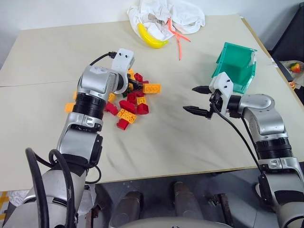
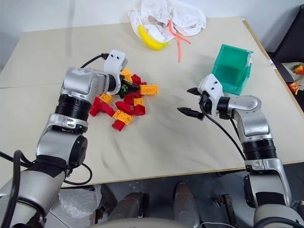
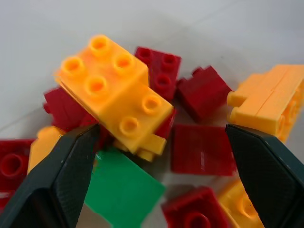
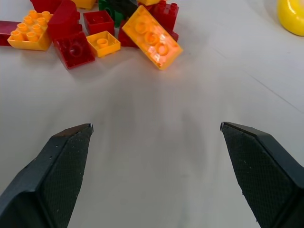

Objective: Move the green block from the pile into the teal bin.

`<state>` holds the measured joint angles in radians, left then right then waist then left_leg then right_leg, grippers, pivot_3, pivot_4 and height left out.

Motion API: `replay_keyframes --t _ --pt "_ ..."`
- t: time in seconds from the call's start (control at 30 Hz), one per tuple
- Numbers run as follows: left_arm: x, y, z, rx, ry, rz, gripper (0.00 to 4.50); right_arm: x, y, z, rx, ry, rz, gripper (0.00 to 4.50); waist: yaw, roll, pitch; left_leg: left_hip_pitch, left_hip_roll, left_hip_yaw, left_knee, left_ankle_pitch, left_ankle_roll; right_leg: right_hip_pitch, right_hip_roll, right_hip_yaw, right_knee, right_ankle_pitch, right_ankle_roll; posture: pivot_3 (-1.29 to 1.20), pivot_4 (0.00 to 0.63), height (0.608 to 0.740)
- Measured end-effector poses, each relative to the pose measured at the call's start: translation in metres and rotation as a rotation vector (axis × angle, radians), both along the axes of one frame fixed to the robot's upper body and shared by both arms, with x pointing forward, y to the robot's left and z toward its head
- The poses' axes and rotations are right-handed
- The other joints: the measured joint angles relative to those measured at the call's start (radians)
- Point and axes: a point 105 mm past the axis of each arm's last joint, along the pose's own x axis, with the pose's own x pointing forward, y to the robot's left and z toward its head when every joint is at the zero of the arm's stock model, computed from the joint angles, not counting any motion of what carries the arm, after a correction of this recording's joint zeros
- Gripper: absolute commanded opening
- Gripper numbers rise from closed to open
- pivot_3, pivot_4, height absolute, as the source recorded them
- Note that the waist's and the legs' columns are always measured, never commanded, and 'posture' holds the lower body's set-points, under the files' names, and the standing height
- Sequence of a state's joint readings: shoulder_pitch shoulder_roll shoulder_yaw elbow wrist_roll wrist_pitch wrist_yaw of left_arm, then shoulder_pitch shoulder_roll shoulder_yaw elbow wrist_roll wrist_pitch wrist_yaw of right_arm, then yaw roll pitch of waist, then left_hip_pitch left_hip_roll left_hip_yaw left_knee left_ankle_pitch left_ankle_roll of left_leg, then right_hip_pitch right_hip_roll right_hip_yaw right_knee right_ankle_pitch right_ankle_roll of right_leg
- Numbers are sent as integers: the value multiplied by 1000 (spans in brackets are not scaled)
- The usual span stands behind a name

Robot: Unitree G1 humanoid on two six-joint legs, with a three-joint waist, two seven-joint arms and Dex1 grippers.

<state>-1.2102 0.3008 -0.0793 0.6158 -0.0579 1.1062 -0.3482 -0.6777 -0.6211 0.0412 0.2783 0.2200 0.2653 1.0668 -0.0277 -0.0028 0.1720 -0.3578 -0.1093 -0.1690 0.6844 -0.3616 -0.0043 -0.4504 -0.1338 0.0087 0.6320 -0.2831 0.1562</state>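
Green block (image 3: 124, 190): lay in the pile w/ smooth face up, between the L jaws' fingers, nearer one finger; partly under an orange brick (image 3: 116, 90). Not gripped.
Pile (image 1: 130, 102): red, orange, yellow bricks heaped loose on table (image 1: 171, 137), left-centre. Long orange brick (image 1: 151, 88) at its right edge; a few red and orange ones spilled toward near side.
L gripper (image 3: 161, 156): jaws spread wide, released, pointing down into pile, around green block and neighbouring red bricks. No finger seen pressing on block.
L fingers (image 3: 52, 185): black, textured pads, one each side of block.
R gripper (image 1: 198, 99): jaws wide apart, holding nothing; hovered over bare table between pile and bin, pointing toward pile.
R fingers (image 4: 61, 166): black, well apart, only table surface between them.
Bin (image 1: 236, 66): teal, on table's right side beyond R gripper, tilted w/ open front facing up and toward robot; looked empty inside.
Banana (image 1: 151, 39): yellow, at far edge of table, touching a white cloth (image 1: 166, 15).
Orange strip (image 1: 177, 37): thin, lying by cloth, well apart from pile.
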Motion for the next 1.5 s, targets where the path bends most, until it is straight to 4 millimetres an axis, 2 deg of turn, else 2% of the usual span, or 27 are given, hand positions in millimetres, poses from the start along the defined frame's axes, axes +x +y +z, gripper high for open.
replay_keyframes --t 0.17,0.4,0.53,0.63,0.8,0.83,0.97,1.07,1.2,1.3,1.4,1.5 --pt "-6 -4 -5 8 57 -15 4475 -3 -2 -6 -3 19 -6 4500 0 0 0 1 0 0 1 0 0 0 0 0 2 0 0 0 150 740" --pt "-12 13 -7 60 104 41 4475 -4 -1 -3 -4 12 -3 4500 -3 0 0 4 1 4 0 0 0 0 1 5 5 0 0 0 150 740" --pt "-19 21 -17 56 170 66 4475 -4 0 -3 -4 12 -4 4500 1 0 0 3 0 4 1 0 0 0 1 5 4 0 0 0 150 740" --pt "-20 23 -18 57 170 69 3859 -4 0 -3 -4 11 -4 4500 -1 0 0 4 0 4 1 0 0 0 1 5 4 0 0 0 150 740" --pt "-18 24 -20 64 157 72 2462 -3 0 -2 -3 9 -7 4500 0 0 0 4 0 5 0 0 0 0 1 5 5 0 0 0 150 740" --pt "-18 24 -20 60 157 73 2335 -3 0 -1 -3 7 -7 4500 0 0 0 4 0 5 0 0 0 0 1 5 4 0 0 0 150 740" --pt "-21 26 -17 50 164 74 2330 -3 0 -1 -5 5 -7 4500 0 0 0 3 0 5 0 0 0 -1 1 6 5 0 0 0 150 740" --pt "-23 21 -2 8 116 12 2323 -3 -9 1 -24 3 -27 4500 0 0 0 0 0 5 1 0 0 -5 1 6 6 0 0 0 150 740" --pt "-25 7 27 -5 -30 -141 2322 -3 -12 3 -29 -1 -37 4500 1 0 0 -1 0 5 1 0 0 -6 0 6 5 0 0 0 150 740" --pt "-31 -18 39 -12 -106 -294 2322 -4 -19 3 -47 1 -51 4500 3 0 0 -2 0 6 1 0 0 -6 0 6 5 0 0 0 150 740" --pt "-37 -44 37 6 -141 -440 2322 -6 -28 4 -72 3 -63 4500 7 0 0 -2 0 6 1 0 0 -6 0 6 5 0 0 0 150 740" --pt "-49 -80 20 11 -148 -620 2322 -11 -46 -1 -103 34 -89 4500 16 0 0 -2 0 8 1 0 0 -6 0 6 5 0 0 0 150 740"
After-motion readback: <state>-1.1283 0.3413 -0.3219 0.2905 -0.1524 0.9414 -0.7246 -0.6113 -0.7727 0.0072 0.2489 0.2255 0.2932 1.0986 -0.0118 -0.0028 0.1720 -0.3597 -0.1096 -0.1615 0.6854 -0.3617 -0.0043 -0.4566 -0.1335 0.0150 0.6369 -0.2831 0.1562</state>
